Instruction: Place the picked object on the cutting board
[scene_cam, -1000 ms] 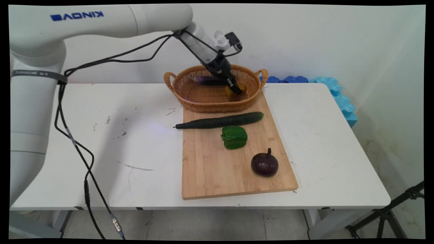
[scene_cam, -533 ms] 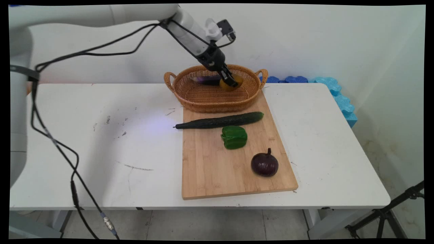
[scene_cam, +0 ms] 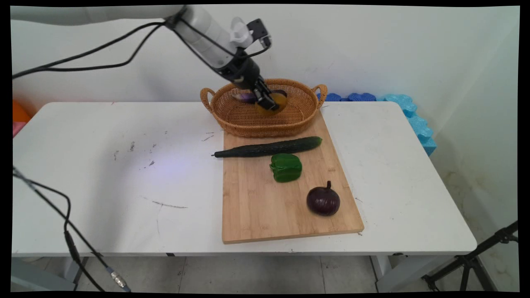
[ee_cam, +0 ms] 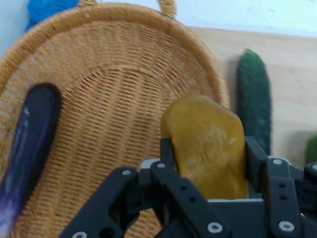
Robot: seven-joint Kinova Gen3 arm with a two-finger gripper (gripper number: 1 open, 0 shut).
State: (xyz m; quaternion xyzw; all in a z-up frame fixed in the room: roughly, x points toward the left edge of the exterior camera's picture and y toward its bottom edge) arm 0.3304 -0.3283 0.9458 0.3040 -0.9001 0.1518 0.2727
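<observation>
My gripper (scene_cam: pixel 268 102) hangs over the wicker basket (scene_cam: pixel 232 124) at the back of the table, shut on a yellow-brown potato-like lump (scene_cam: pixel 276 102). In the hand view the lump (ee_cam: pixel 210 144) sits clamped between the two fingers of the gripper (ee_cam: pixel 209 151), clear of the basket (ee_cam: pixel 124 99) floor. A long dark purple eggplant (scene_cam: pixel 245 97) lies in the basket just left of the gripper, and the hand view shows that eggplant (ee_cam: pixel 29 144) at its left.
A wooden cutting board (scene_cam: pixel 256 207) lies in front of the basket. On it are a long cucumber (scene_cam: pixel 269 147), a green pepper (scene_cam: pixel 285 167) and a round dark purple vegetable (scene_cam: pixel 323 200). Blue foam blocks (scene_cam: pixel 410 111) line the table's far right corner.
The gripper has risen and drifted left inside the basket, carrying the yellow-brown lump up off the basket floor. The things on the board have not moved.
</observation>
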